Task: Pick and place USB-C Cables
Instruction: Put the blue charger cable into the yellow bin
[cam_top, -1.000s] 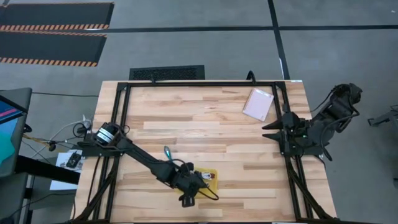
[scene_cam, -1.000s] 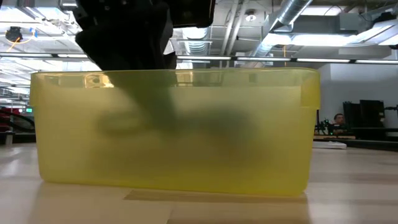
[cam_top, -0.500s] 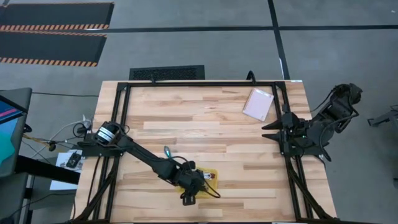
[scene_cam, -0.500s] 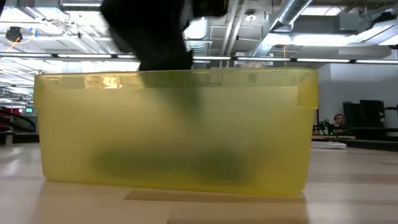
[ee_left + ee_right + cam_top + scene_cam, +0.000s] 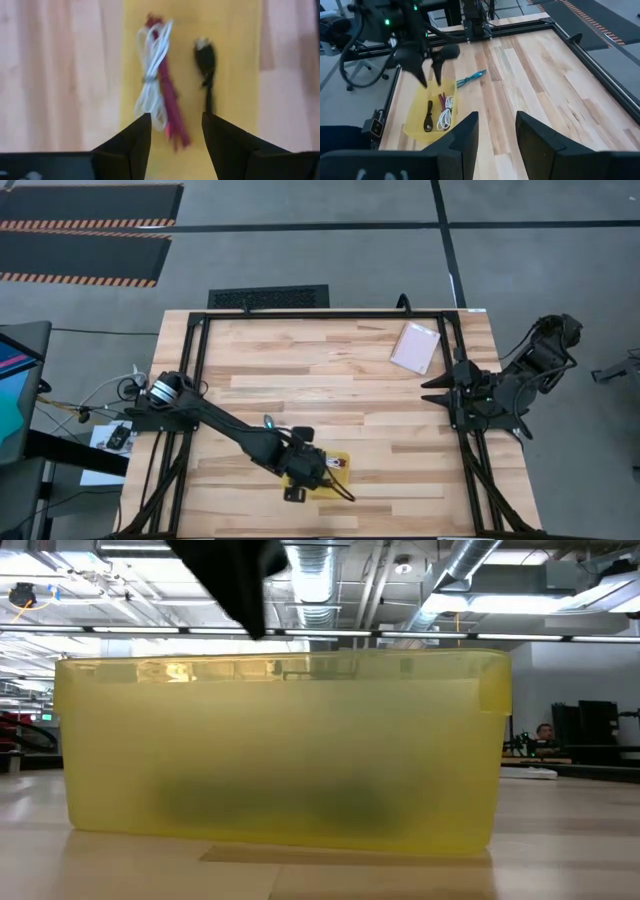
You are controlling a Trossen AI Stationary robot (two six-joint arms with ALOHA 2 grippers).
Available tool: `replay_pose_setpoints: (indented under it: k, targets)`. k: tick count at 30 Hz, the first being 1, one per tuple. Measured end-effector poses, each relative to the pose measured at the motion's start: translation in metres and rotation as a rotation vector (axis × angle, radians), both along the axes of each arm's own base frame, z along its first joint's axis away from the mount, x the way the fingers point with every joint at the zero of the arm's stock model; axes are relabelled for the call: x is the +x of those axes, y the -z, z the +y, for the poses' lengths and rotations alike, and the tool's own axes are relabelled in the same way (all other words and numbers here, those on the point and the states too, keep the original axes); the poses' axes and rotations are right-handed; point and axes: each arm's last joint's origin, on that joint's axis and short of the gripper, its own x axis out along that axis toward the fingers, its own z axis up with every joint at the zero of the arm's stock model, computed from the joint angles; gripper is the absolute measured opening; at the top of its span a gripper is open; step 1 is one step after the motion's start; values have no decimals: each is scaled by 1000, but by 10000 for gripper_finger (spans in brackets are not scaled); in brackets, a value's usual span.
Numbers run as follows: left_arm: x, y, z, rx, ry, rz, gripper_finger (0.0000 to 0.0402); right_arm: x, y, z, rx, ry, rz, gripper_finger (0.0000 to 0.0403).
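Observation:
The yellow tray (image 5: 341, 460) stands near the table's near edge and fills the low view (image 5: 280, 740). On its floor lie the white cable (image 5: 151, 75), the dark red cable (image 5: 171, 105) beside it, and the black cable (image 5: 206, 60). The teal cable (image 5: 470, 77) lies on the wood just beyond the tray. My left gripper (image 5: 172, 130) hangs open and empty above the tray, and also shows in the right wrist view (image 5: 430, 75). My right gripper (image 5: 497, 130) waits open at the table's right edge.
A pale pink packet (image 5: 415, 347) lies at the far right of the table. A black frame (image 5: 320, 313) runs round the table's edges. Bare wood lies between the tray and the right arm (image 5: 480, 395).
My left gripper has risen out of the yellow tray and now stands above its rim. A dark shape that hung at mid height inside the tray now lies low on the tray's floor. The tray has kept its place.

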Motion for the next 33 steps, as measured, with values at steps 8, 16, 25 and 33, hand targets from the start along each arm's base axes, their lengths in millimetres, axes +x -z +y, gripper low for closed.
replay_pose_setpoints:
  k: [8, 16, 25, 33]
  targets:
    - [-25, -26, 12, 85, -43, 46, 164, 3, 16, 3, -23, 9, 41, 152]
    - [-57, -58, 5, 86, -113, -29, 164, 28, 33, 18, 19, 67, -24, 152]
    - [-112, -96, -3, 114, -378, -229, 164, 122, 69, 39, -90, 141, -130, 152]
    - [-140, -96, -11, 171, -521, -269, 164, 209, 106, 20, 4, 127, -243, 157]
